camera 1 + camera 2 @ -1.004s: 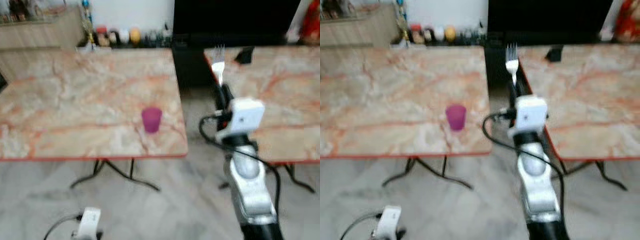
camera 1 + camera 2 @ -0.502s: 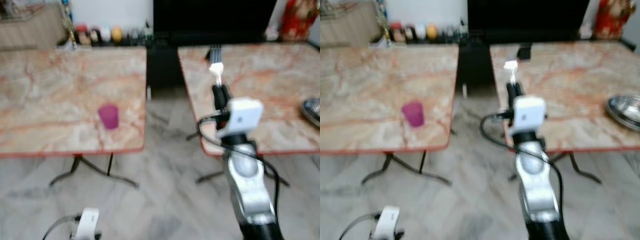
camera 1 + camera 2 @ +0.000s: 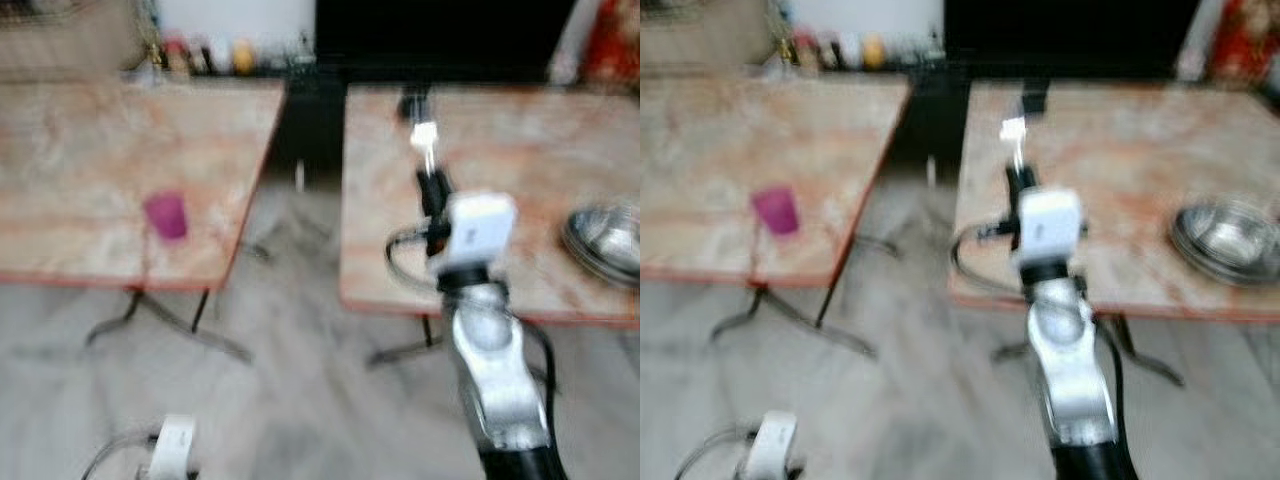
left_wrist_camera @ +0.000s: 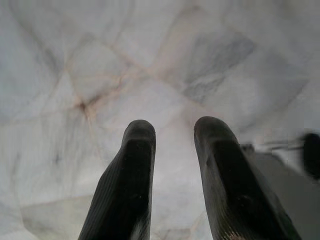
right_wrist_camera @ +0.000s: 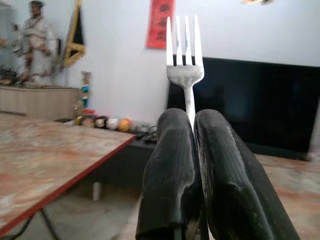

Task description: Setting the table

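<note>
My right gripper [image 3: 432,182] is raised in front of me, shut on a silver fork [image 5: 184,65] that stands upright, tines up [image 3: 424,135]. It hovers over the near left part of the right marble table [image 3: 390,240]. A steel bowl [image 3: 1228,239] rests on that table at the right. A purple cup [image 3: 166,215] stands on the left marble table [image 3: 80,150] near its front edge. My left gripper [image 4: 172,131] hangs low with its fingers apart, pointing at the marble floor; its wrist [image 3: 172,450] shows at the bottom left.
A gap of grey marble floor [image 3: 290,300] runs between the two tables. A dark TV cabinet [image 3: 1070,40] stands behind them. Small ornaments [image 3: 210,58] line a low shelf at the back left. The eye views are blurred.
The whole picture has shifted left, so the camera has turned right: the steel bowl has come further into view and the cup table has slid left. The fork stays in my right gripper.
</note>
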Controlling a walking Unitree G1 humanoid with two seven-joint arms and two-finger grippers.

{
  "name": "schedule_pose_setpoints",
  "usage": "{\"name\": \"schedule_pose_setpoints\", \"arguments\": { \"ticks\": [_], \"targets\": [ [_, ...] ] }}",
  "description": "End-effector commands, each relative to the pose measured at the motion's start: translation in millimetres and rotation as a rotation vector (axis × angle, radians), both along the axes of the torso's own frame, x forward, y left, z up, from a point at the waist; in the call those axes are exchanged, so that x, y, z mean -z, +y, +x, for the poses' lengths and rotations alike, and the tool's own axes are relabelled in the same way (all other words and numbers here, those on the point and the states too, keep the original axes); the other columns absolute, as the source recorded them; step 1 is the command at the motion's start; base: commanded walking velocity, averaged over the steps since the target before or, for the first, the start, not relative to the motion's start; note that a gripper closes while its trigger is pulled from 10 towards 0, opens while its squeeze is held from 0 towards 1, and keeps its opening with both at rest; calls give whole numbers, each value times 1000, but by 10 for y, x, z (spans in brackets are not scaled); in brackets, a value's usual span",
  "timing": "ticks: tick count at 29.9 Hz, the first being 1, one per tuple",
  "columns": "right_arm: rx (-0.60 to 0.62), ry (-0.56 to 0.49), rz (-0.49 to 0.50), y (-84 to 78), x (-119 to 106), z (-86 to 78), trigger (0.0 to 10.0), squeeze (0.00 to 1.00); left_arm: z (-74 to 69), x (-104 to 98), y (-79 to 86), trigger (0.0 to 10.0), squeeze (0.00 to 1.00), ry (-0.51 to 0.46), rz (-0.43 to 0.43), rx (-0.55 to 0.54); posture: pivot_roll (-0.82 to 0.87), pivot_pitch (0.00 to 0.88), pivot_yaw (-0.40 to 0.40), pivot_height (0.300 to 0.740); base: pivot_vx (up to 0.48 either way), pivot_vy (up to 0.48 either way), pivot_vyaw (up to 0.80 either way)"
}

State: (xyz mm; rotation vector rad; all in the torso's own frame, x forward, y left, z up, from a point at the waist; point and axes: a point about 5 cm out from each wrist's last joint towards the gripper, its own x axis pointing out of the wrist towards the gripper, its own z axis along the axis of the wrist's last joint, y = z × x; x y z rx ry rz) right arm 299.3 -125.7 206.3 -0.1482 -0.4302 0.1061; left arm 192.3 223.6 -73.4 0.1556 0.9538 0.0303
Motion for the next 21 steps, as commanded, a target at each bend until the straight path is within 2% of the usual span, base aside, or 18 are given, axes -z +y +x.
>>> {"name": "schedule_pose_setpoints", "arguments": {
  "ticks": [1,21],
  "targets": [
    [19,-4,10,-60,-22,0,10000,0,7,0,-15,10000,0,0,-3,3,-104,0,65,740,0,-424,0],
    [50,-8,29,-114,-60,21,10000,0,27,-11,-12,10000,0,-1,-6,7,-110,0,70,740,0,-425,0]
  ]
}}
